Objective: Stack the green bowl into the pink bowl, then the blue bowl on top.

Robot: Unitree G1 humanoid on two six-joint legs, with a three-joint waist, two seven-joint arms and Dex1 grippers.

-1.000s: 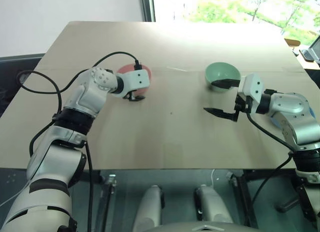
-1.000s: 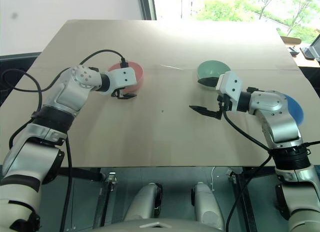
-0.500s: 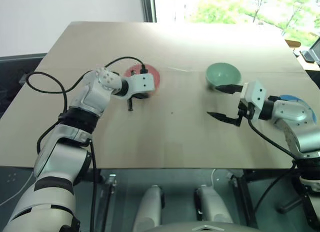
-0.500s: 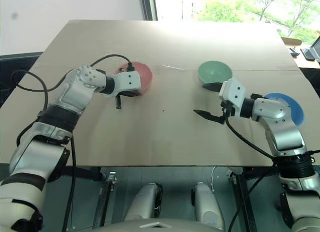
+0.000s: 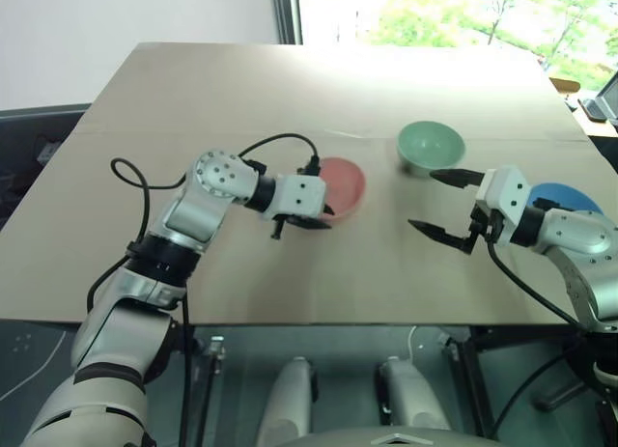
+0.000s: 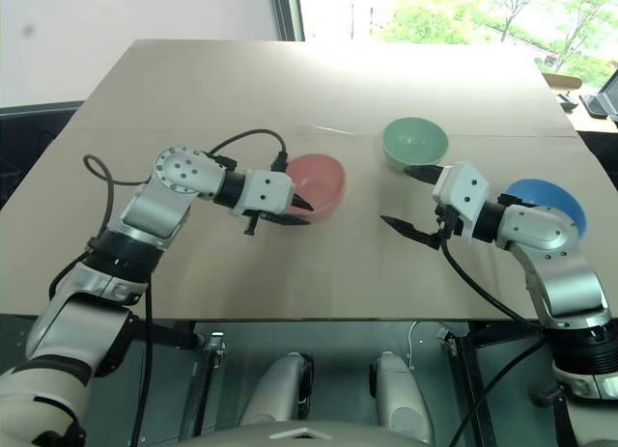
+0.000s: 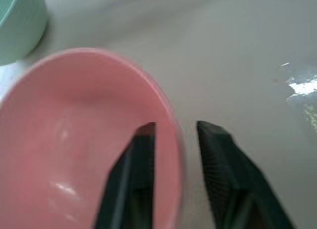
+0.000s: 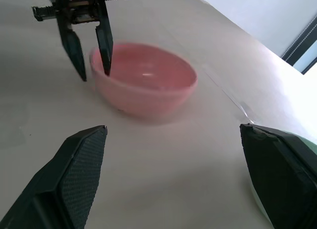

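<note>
Astride the pink bowl (image 6: 317,184) rim, left claw (image 6: 286,211) opens; right claw (image 6: 413,200) spread.

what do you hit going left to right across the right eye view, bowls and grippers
left gripper → pink bowl → green bowl → blue bowl; the right gripper overlaps the green bowl's span, so I leave it out.

On the table (image 6: 193,90), the pink bowl (image 6: 323,181) stands left of the green bowl (image 6: 415,141), a little nearer; the blue bowl (image 6: 550,201) is farthest right.
</note>
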